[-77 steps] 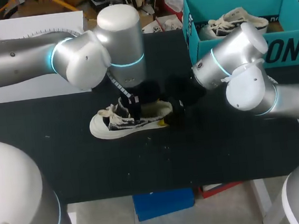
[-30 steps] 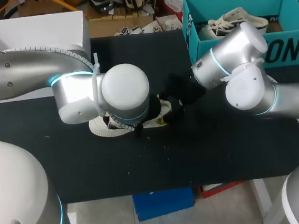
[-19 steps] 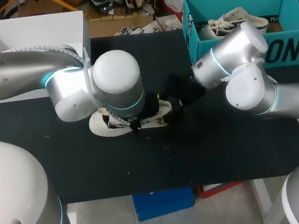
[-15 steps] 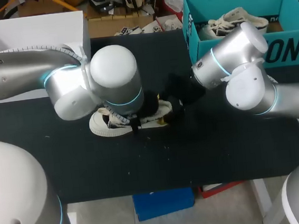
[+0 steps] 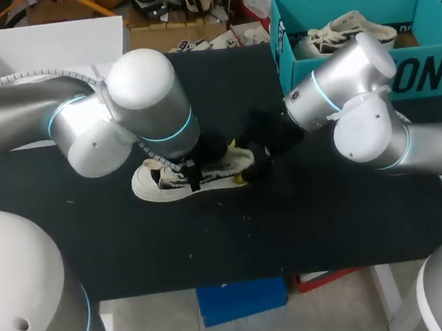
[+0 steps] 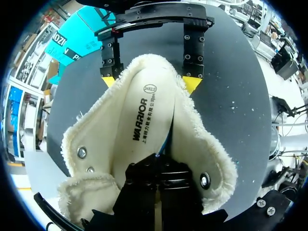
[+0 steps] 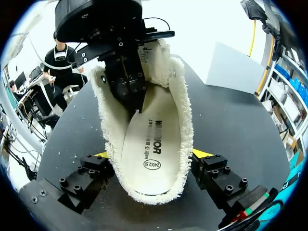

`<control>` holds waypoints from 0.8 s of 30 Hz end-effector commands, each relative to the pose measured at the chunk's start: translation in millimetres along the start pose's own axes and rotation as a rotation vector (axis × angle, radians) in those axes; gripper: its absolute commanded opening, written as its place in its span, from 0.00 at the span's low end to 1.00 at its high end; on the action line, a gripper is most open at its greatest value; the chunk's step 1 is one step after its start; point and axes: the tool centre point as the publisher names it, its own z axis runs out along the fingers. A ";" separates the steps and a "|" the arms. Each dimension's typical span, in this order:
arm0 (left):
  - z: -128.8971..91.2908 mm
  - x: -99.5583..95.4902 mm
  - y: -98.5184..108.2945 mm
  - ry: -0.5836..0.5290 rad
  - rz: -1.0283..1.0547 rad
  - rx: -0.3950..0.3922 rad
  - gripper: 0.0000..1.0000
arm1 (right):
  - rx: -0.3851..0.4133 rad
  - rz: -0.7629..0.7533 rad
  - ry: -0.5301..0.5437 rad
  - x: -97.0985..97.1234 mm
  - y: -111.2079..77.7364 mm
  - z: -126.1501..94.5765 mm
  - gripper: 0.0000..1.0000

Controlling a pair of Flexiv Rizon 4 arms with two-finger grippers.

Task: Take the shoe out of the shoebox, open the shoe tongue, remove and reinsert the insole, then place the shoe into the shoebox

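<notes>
On the black table (image 5: pixel 289 221), well apart from the teal shoebox (image 5: pixel 296 68), pin the fleece-lined shoe (image 5: pixel 151 189) by its heel, clamped between the right gripper (image 7: pixel 151 155) fingers. With left gripper (image 6: pixel 159 163) fingers narrow, tips on the insole (image 6: pixel 144 115) inside the opening, pinch insole alone; draw slowly, wary of collar snags.

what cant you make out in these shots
- Both wrist views: the insole's front end, covered by the left gripper.
- Both wrist views: the shoe's toe, behind that gripper.
- Head view: the shoe's opening, under the left arm.
- Head view: the second shoe in the shoebox, partly behind the right arm.
</notes>
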 end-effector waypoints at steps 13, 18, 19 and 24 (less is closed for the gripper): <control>-24.4 -7.0 8.0 0.029 -0.026 0.068 0.00 | 0.004 0.001 0.001 0.6 -1.2 -0.3 0.00; -31.2 -7.6 9.8 0.030 -0.030 0.083 0.00 | 0.004 0.001 0.001 0.6 -1.2 -0.3 0.00; -32.4 -7.7 10.0 0.030 -0.031 0.085 0.00 | 0.004 0.001 0.001 0.6 -1.2 -0.3 0.00; -37.8 -7.6 10.1 0.028 -0.034 0.097 0.00 | 0.004 0.001 0.001 0.6 -1.2 -0.3 0.00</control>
